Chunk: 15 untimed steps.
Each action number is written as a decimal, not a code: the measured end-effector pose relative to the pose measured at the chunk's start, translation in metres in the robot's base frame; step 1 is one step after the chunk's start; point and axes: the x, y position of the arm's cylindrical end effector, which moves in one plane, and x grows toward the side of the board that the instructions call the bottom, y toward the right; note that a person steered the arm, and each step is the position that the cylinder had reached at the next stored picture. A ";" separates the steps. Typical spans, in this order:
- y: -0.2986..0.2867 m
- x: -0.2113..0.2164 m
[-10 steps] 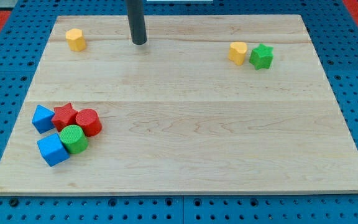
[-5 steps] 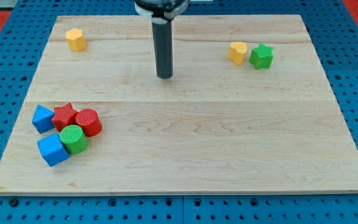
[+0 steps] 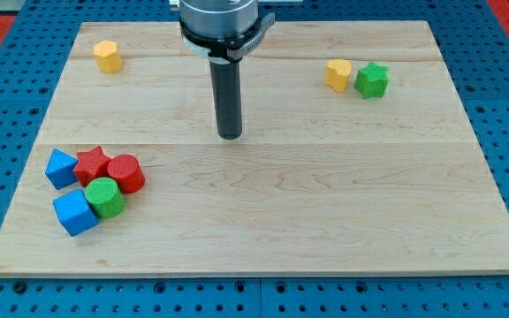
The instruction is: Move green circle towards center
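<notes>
- The board [image 3: 263, 212], pale wood, fills most of the frame and lies on a blue pegboard [image 3: 7, 106].
- The rod [image 3: 227, 93] comes down from the top centre; the arm ends in this bare rod, with no pincer to open or close.
- The tip [image 3: 229, 136] rests on the board a little above and left of its centre, touching no block and well apart from all of them.
- A cluster of five blocks sits at the lower left of the frame.
- The blue cube [image 3: 75, 212] is the lowest of the cluster, touching the green circle.
- The green circle [image 3: 104, 197] sits at the cluster's lower right, just below the red circle [image 3: 125, 173] and touching it.
- The red star [image 3: 92, 165] lies left of the red circle, with a second blue block [image 3: 61, 168] at its left.
- At upper right, a green star [image 3: 371, 80] sits beside a yellow block [image 3: 338, 74].
- A yellow hexagon [image 3: 107, 56] stands alone at upper left.
</notes>
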 end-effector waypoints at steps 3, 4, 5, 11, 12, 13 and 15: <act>0.000 0.060; 0.000 0.060; 0.000 0.071; -0.106 0.125; -0.108 0.127; -0.117 0.129; -0.149 0.116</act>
